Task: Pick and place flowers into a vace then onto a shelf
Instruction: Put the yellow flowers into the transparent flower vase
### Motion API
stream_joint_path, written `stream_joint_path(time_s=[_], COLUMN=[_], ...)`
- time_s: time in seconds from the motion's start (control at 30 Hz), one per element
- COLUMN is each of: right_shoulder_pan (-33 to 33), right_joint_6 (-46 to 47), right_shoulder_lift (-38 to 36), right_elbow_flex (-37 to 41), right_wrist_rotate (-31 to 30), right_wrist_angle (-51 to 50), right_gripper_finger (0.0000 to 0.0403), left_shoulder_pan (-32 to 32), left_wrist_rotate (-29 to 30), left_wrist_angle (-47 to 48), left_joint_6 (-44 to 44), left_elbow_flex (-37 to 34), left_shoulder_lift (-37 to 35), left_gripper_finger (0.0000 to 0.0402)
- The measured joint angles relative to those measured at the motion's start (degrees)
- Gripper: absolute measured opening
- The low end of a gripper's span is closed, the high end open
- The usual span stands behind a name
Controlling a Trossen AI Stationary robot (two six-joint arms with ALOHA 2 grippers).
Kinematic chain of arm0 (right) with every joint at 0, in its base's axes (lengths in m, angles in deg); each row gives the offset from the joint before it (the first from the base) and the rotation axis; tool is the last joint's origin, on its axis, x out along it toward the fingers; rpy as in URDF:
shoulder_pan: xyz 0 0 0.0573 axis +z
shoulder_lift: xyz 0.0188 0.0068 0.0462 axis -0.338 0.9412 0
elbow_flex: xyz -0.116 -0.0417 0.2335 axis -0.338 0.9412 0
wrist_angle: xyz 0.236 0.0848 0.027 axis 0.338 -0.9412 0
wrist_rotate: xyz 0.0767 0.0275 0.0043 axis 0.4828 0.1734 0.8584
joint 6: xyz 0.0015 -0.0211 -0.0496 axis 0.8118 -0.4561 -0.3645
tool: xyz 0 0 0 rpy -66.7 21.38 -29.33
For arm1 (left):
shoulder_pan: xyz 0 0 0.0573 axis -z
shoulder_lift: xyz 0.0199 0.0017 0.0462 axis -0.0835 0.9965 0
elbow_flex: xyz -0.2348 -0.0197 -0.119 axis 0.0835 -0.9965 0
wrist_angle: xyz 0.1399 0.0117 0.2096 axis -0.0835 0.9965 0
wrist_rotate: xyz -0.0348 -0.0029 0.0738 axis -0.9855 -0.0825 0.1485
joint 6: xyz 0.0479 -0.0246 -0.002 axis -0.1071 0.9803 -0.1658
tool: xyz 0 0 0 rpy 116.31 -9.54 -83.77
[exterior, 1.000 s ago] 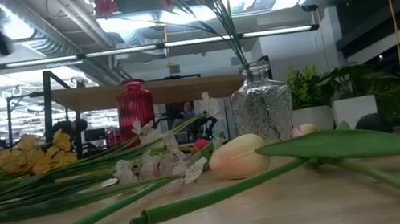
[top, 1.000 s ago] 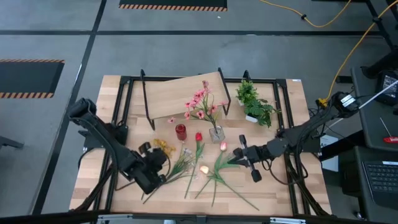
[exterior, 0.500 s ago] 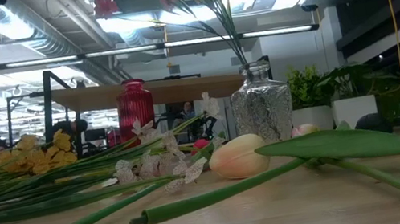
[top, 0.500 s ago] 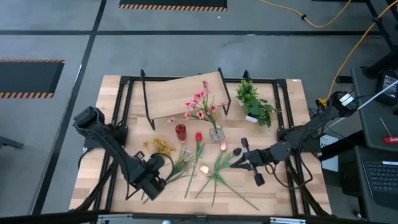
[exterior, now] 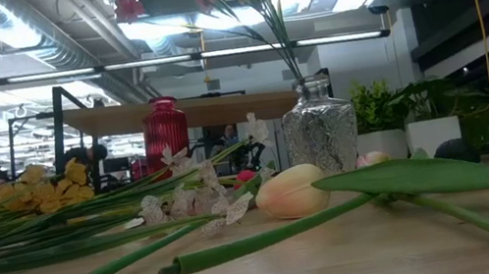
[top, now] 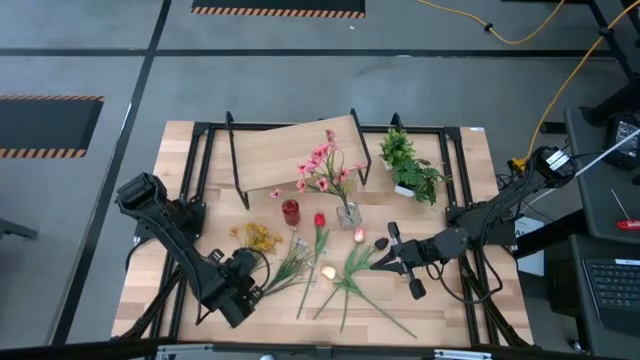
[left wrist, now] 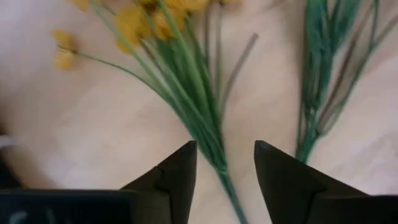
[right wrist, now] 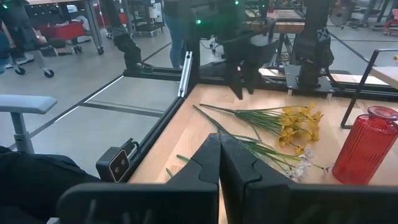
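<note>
left gripper point(left wrist: 224, 163): fingers apart, nothing held, over the stem end of the yellow flowers point(top: 262, 236) near the table's point(top: 478, 150) front-left corner
right gripper point(right wrist: 219, 163): fingers pressed together, empty, above the table's right side
loose flowers point(top: 345, 275): flat on the table, front-middle, stems toward the front edge
pink flowers point(top: 322, 165): standing in the glass vase point(top: 348, 214), mid-table
red vase point(top: 290, 211): just left of the glass vase
shelf point(top: 290, 150): along the table's back edge, bare
</note>
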Motion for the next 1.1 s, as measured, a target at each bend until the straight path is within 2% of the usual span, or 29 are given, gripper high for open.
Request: stream_joint_path(time_s=[0.1,0.37,0.7,0.87,1.0,1.1], right_shoulder_pan=[0.00,0.00,0.00,0.00,0.00,0.00], right_joint_6=[0.13,0.15,0.17,0.18,0.20,0.20], right_shoulder_lift=[0.00,-0.02,-0.02,-0.02,-0.02,-0.02], right_elbow_flex=[0.00,0.00,0.00,0.01,0.00,0.00], right_wrist_rotate=[-0.02,-0.02,-0.02,-0.02,-0.02,-0.02], right_wrist_angle=[0.02,0.35,0.33,0.33,0.33,0.33], right_gripper_finger=[0.0002,0.0002,0.0002,0.0002,0.0002,0.0002], left_shoulder_pan=[0.19,0.17,0.17,0.15,0.32,0.93], left_wrist_rotate=[-1.07,-1.37,-1.60,-4.98,-6.32,-5.13], left_wrist_angle=[-3.67,-4.50,-13.01,-15.52,-19.05,-19.57], left_joint_6=[-0.56,2.71,3.11,6.37,7.30,6.64], left_elbow_flex=[-1.64,-6.01,-11.02,-14.36,-16.77,-17.22], left_shoulder_lift=[0.00,0.00,0.00,0.00,-0.43,-0.41], left_gripper_finger=[0.0164,0.0166,0.0166,0.0166,0.0152,0.0131])
